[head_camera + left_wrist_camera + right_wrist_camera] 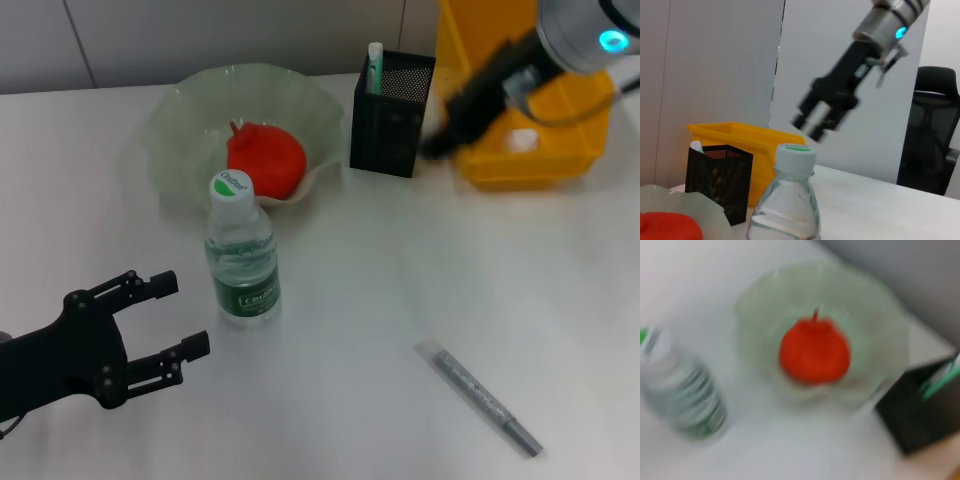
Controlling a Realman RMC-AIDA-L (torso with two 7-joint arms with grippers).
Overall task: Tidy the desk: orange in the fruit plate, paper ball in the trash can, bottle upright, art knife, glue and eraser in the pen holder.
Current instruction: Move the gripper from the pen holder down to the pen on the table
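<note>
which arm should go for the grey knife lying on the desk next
Probably right. The art knife lies on the desk's right side, and the right gripper is up by the pen holder. The open left gripper sits beside the upright bottle.

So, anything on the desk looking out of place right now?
Yes: a grey pen-like tool lies loose on the table, far from the pen holder. The bottle stands upright and the orange sits in the plate.
</note>
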